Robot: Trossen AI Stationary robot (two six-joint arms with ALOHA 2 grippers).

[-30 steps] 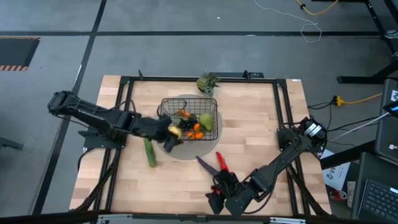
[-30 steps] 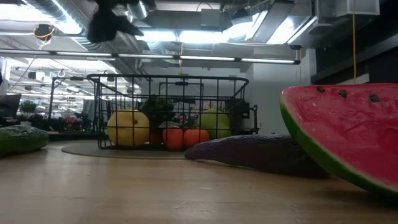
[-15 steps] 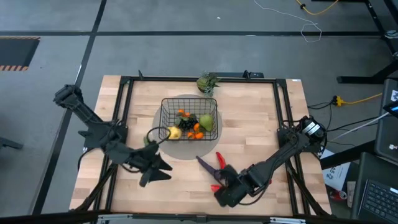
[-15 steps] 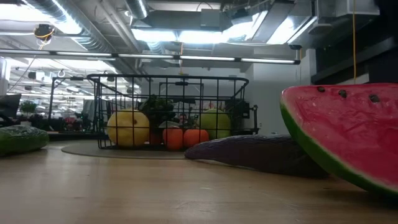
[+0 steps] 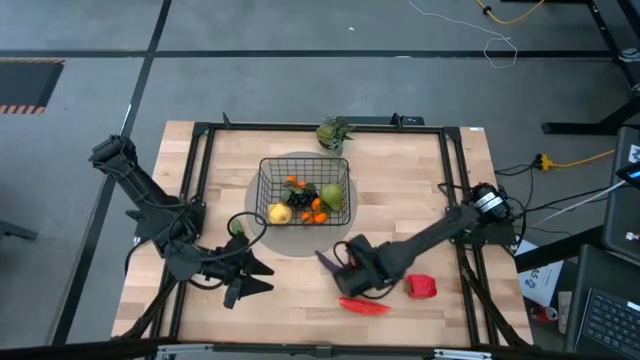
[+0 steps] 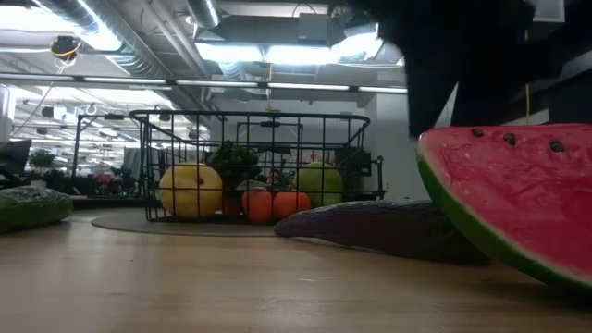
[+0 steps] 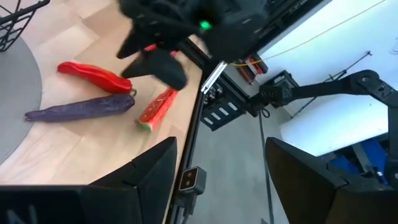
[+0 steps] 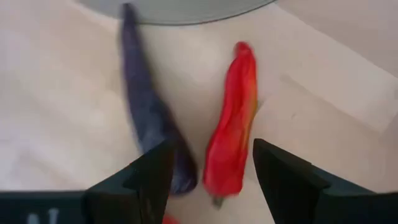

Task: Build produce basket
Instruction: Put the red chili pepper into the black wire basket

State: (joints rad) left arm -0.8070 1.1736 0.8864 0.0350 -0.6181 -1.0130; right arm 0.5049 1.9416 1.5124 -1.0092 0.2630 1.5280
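Right wrist view: right gripper (image 8: 208,163) fingers (image 8: 146,177) spread wide, nothing between them, hovering just over the purple eggplant (image 8: 149,118) and the red chili (image 8: 231,134), which lie side by side on the desk (image 8: 56,118). In the high view this gripper (image 5: 352,262) sits at the near centre, right of the eggplant's tip (image 5: 327,262); a second red piece (image 5: 364,305) lies nearer, and a red pepper (image 5: 421,287) to its right.

Left gripper (image 5: 243,281) is at the near left, fingers (image 7: 152,171) also wide apart and empty (the other arm, food on the desk, and floor past them). The green cucumber (image 5: 236,228) is mostly hidden behind that arm.

Basket (image 5: 268,178) stands mid-desk on a grey mat (image 5: 300,243), holding a yellow pear (image 5: 280,213), a green pear (image 5: 331,193), orange clusters (image 5: 316,210) and dark grapes (image 5: 301,198). A leafy bunch (image 5: 334,132) is at the far edge. The low view shows a watermelon slice (image 6: 518,199) close at right.
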